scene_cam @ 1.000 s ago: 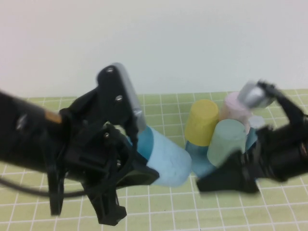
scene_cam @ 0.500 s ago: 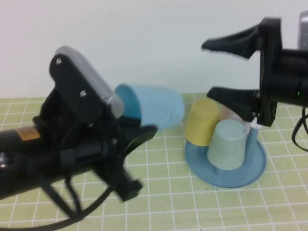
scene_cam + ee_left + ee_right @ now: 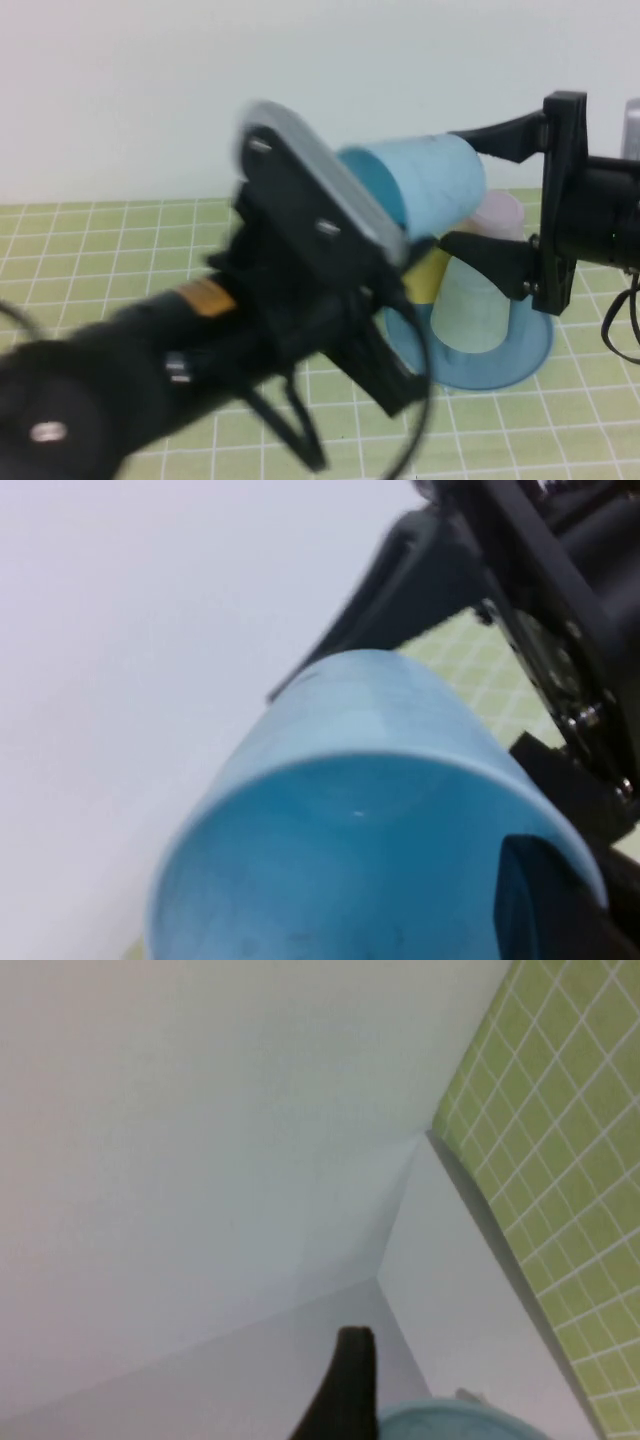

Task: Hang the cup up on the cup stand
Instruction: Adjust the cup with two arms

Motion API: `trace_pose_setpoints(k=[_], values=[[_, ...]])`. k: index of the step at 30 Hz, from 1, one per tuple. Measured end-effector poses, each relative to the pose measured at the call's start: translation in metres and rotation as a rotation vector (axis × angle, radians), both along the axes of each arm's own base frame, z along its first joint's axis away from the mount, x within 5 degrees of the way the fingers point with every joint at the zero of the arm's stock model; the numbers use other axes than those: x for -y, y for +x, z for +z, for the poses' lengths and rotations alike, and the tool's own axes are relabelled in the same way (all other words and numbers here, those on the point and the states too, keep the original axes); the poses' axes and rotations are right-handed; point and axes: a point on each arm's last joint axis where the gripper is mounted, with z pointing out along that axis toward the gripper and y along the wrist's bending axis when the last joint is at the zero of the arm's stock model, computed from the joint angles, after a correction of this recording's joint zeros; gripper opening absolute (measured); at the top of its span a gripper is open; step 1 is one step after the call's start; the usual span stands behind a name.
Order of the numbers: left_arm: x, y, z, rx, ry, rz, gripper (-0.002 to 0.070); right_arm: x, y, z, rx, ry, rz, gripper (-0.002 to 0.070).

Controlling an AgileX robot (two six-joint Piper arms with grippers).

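Note:
The sky-blue cup (image 3: pixel 430 185) hangs on its side in the air, above and left of the cup stand (image 3: pixel 525 350). My left gripper (image 3: pixel 398 252) is shut on the cup's rim, with one finger (image 3: pixel 535 905) inside the mouth. The cup (image 3: pixel 380 780) fills the left wrist view. My right gripper (image 3: pixel 452 190) is open, level with the cup's closed end; one finger shows above that end and one below, and whether they touch it I cannot tell. In the right wrist view, one dark finger (image 3: pixel 350 1380) and a sliver of the cup (image 3: pixel 450 1422) show.
On the stand's pegs sit a yellow cup (image 3: pixel 428 278), a grey-green cup (image 3: pixel 475 305) and a pale pink cup (image 3: pixel 502 215), all upside down. The green checked mat (image 3: pixel 120 250) covers the table up to the white wall. My left arm fills the foreground.
My left arm has lifted the cup and carried it right, towards the stand. The right gripper rose a little and has since moved again, staying open.

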Motion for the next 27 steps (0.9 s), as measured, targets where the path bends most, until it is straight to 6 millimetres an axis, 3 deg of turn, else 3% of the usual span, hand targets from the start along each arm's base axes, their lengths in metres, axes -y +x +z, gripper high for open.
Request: trace_pose_setpoints(k=[7,20,22,24,27], values=[[0.016,-0.002,-0.011,-0.001,0.027,-0.023,0.0,0.005,0.002,-0.005,-0.039,0.0,-0.056,0.0692],[0.015,-0.001,-0.009,0.02,0.015,-0.004,0.0,0.001,-0.001,-0.004,-0.038,0.02,-0.01,0.0691],[0.015,-0.001,-0.009,0.019,0.013,-0.002,0.0,0.001,-0.001,-0.004,-0.028,0.014,-0.004,0.0641],[0.015,-0.001,-0.009,0.019,0.013,-0.002,0.0,0.001,-0.001,-0.004,-0.028,0.015,-0.003,0.0546],[0.015,-0.001,-0.009,0.006,0.006,0.0,0.0001,0.001,-0.001,-0.004,-0.018,0.008,0.0,0.0526]])
